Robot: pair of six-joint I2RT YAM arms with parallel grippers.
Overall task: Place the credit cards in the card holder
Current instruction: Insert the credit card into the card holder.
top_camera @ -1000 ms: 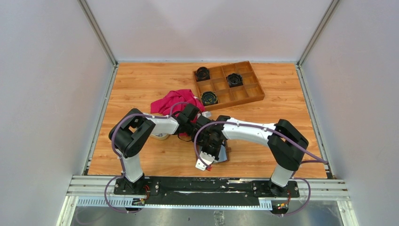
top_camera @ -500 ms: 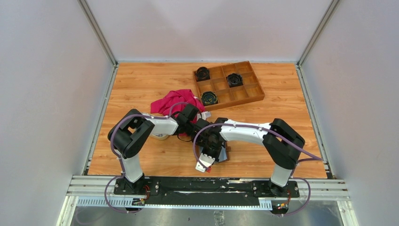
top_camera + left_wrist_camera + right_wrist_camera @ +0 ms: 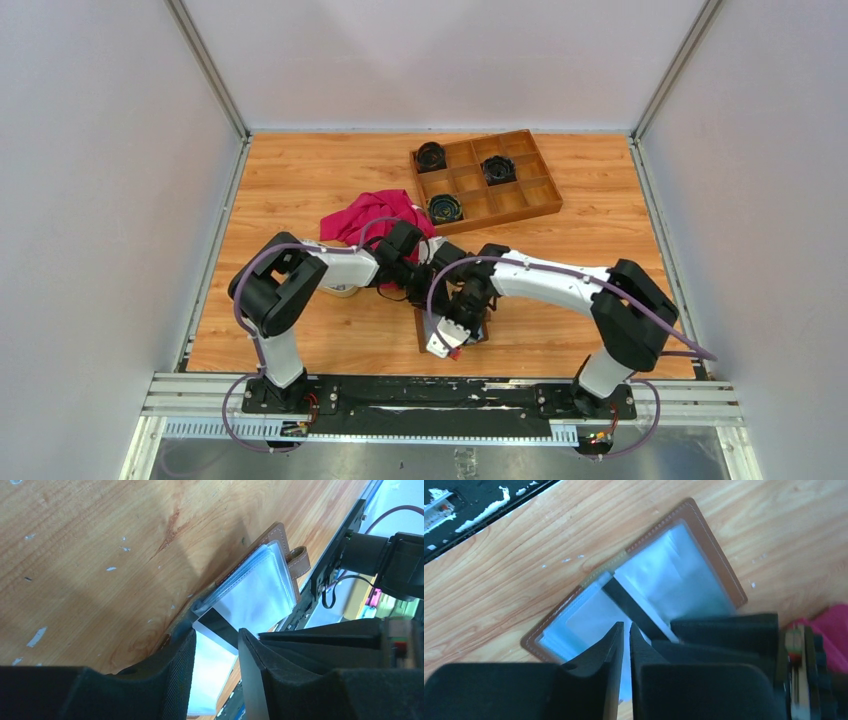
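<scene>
The card holder lies open on the table, brown leather rim around clear inner sleeves, its snap tab sticking out. In the top view only its left edge and right corner show under the arms. One of the credit cards, white with a black stripe, lies partly in the sleeves. My left gripper is open, its fingers either side of that card. My right gripper is shut, with nothing between its fingers, and its tips rest over the holder's sleeves beside the card.
A wooden compartment tray with three black round objects stands at the back right. A red cloth lies behind the left gripper, and a cream dish peeks out under the left arm. The black rail runs along the near edge.
My left gripper's jaws have widened around the card. The right arm has shifted to the right, uncovering the holder's left edge.
</scene>
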